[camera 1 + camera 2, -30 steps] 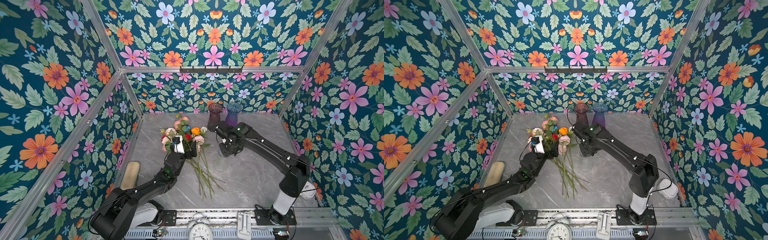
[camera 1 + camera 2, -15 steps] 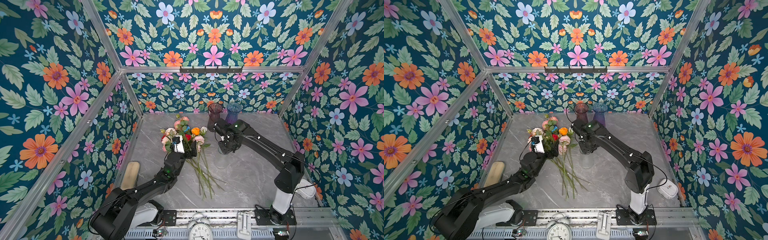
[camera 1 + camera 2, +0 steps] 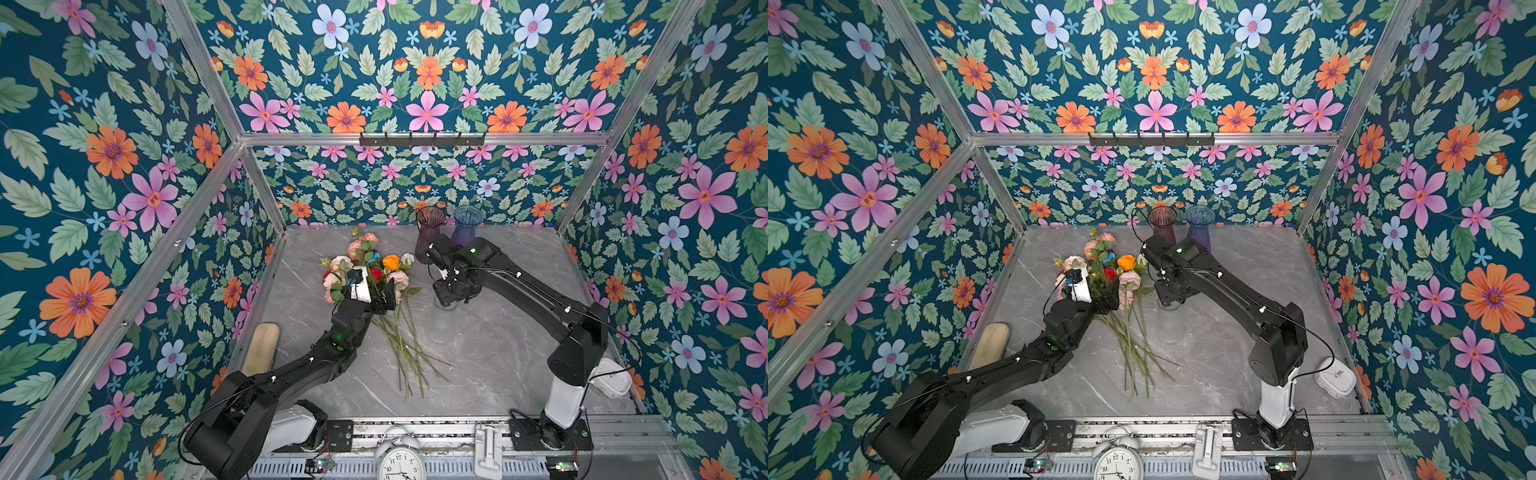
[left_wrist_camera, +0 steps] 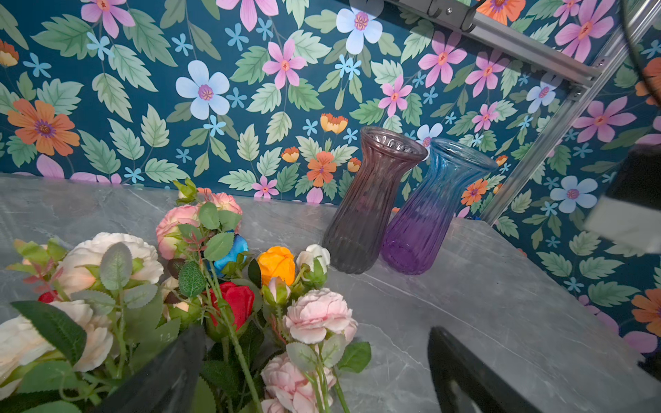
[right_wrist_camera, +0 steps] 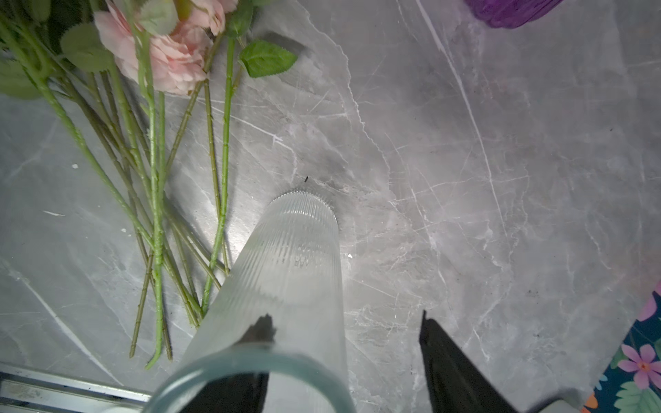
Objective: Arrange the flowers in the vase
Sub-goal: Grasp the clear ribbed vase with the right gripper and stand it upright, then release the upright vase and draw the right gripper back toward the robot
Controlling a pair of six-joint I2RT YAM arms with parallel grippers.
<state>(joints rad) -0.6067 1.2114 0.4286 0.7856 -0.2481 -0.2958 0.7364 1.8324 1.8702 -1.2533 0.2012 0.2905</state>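
Flowers: the flowers (image 3: 370, 266) all lie in a bunch on the surface (image 3: 498, 353), none placed yet.
Clear vase: the clear vase (image 5: 286, 268) is upright and empty, just beside the stems.
Right hand: the right hand (image 5: 343, 318) is spread, one finger inside the rim, gripping nothing.
Left hand: the left hand (image 3: 374, 293) is wide, over the bunch.
Change: a second ago the right hand was pinched at the rim and now it is parted; the left hand is unmoved.

On the table (image 3: 498, 353) the flowers (image 3: 374, 270) lie left of the vase (image 5: 297, 257), with a second vase (image 3: 428, 232) and, right of it, a third vase (image 3: 465, 226) behind.

High top views, close wrist cameras share flowers (image 3: 390, 262).
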